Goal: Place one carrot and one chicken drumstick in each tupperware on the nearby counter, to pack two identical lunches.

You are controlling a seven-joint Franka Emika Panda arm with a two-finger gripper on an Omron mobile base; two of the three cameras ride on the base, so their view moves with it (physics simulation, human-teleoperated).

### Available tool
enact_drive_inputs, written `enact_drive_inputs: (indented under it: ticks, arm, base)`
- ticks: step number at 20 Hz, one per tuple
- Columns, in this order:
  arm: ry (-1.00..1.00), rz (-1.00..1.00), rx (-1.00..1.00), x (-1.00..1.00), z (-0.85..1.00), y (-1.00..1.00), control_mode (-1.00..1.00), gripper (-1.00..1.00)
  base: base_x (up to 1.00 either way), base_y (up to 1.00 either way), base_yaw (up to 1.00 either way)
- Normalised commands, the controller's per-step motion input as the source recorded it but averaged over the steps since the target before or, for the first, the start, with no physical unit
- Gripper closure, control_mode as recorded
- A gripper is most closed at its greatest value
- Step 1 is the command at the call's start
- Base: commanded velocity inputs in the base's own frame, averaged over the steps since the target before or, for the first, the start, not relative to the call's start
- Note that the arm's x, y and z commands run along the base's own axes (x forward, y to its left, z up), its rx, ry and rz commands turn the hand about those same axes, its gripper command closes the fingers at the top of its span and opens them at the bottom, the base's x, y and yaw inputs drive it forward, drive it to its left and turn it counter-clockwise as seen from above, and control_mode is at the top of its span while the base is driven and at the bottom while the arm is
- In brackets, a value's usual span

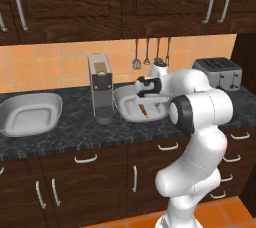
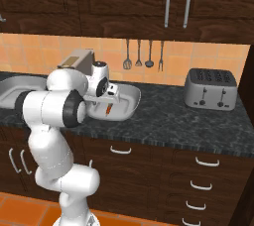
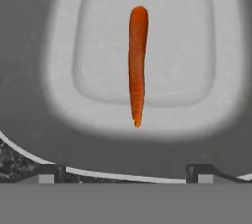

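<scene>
Slender orange carrot (image 3: 138, 66) lies straight inside a light-grey tupperware (image 3: 64, 46).

A silver toaster (image 1: 218, 72) with dark slots on top was seen at the right end, close to the tiled wall (image 1: 55, 62). A tall, narrow coffee machine (image 1: 101, 88), grey with a tan top, was set upright further left. Four dark utensils (image 2: 143, 54) were hung in a row on the orange tiles. Dark brown upper cabinets (image 2: 124, 2) with long silver handles were mounted above. An orange tiled floor (image 1: 220, 214) was visible at the bottom.
</scene>
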Motion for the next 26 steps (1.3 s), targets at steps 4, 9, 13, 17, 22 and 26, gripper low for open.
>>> enact_drive_inputs:
  ticks: [4,9,13,17,22,26]
  arm:
    - [-0.17,0.00,0.00,-1.00,0.15,0.01,-1.00,-1.00]
    - [0.00,0.00,0.00,-1.00,0.24,0.02,-1.00,-1.00]
    - [-0.03,0.00,0.00,-1.00,0.71,0.00,-1.00,-1.00]
    - [-0.13,0.02,0.00,-1.00,1.00,0.00,-1.00,-1.00]
    - [-0.06,0.01,0.00,-0.94,0.75,-0.02,-1.00,-1.00]
    - [0.01,0.00,0.00,-0.82,0.16,-0.05,-1.00,-1.00]
  base:
    - [0.00,0.00,0.00]
    - [0.00,0.00,0.00]
    - [0.00,0.00,0.00]
    - [0.00,0.00,0.00]
    - [0.00,0.00,0.00]
    - [0.00,0.00,0.00]
